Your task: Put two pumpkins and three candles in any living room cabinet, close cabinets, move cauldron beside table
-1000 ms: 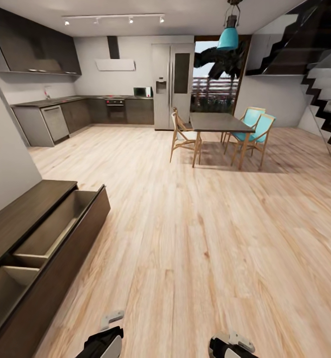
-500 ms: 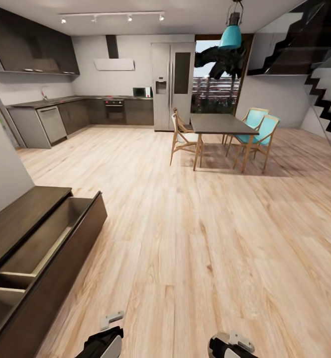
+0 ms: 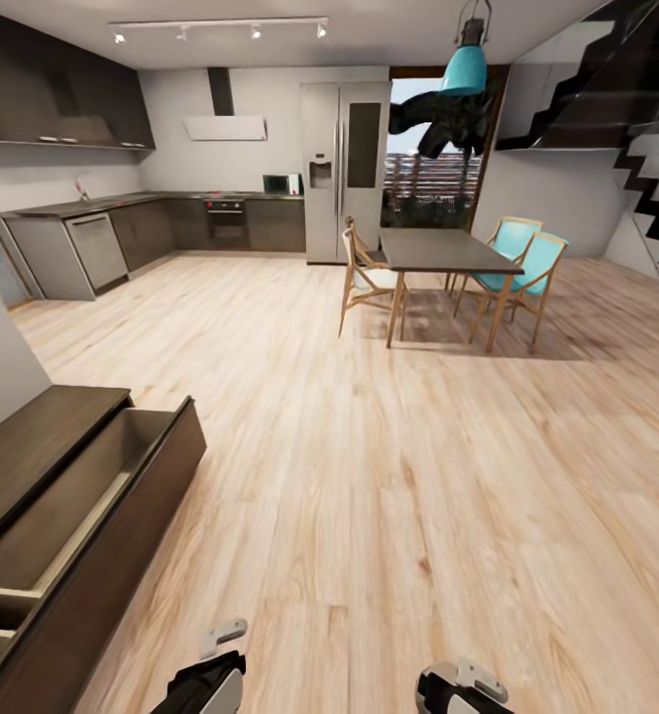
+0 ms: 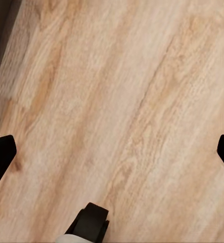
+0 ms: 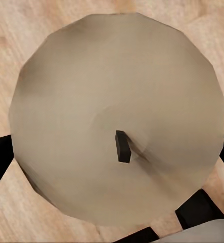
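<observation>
Your right gripper (image 5: 117, 152) pinches a candle (image 5: 117, 116) between its jaws, carried for stowing. Your left gripper (image 4: 112, 152) hangs spread and empty over the floor (image 3: 388, 476). The cabinet (image 3: 121, 516) is just beside your left arm, drawers open for loading.

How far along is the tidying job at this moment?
Done: nothing visibly; the open beige drawers of the long dark brown cabinet look empty. In hand: a pale round candle, apparently held in the right gripper. Remaining: store it, find the rest, close drawers.
</observation>
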Robot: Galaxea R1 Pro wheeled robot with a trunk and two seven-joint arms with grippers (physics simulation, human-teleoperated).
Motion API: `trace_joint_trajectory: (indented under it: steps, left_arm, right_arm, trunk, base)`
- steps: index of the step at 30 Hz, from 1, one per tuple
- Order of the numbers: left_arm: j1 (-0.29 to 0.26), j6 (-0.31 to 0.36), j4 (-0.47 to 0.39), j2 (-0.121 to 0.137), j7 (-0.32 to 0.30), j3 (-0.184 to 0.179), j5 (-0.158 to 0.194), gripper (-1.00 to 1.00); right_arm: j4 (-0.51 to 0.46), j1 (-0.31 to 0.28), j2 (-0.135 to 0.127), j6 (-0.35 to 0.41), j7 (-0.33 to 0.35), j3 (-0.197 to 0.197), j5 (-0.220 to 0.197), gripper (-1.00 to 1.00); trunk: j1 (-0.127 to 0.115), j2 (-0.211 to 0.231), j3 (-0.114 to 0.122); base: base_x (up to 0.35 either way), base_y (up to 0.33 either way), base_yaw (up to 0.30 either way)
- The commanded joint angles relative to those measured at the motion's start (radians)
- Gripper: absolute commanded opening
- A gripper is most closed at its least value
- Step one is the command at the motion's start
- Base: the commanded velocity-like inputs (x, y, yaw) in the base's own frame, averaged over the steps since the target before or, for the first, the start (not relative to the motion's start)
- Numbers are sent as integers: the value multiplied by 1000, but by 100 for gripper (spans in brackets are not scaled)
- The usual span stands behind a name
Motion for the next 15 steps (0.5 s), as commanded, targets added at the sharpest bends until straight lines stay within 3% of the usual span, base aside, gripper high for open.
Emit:
trace_joint_trajectory:
  steps: [1, 15]
  left_arm:
    - [-1, 5, -2, 1, 8, -7, 5, 100]
    - [-1, 5, -2, 1, 8, -7, 5, 100]
  right_arm:
    - [-2, 0, 0, -3, -5, 9, -12, -100]
    - [-2, 0, 0, -1, -5, 9, -11, -100]
  trunk:
    - [0, 0, -1]
    - [0, 0, -1]
  base:
    - [314, -26, 0]
    - [314, -70, 0]
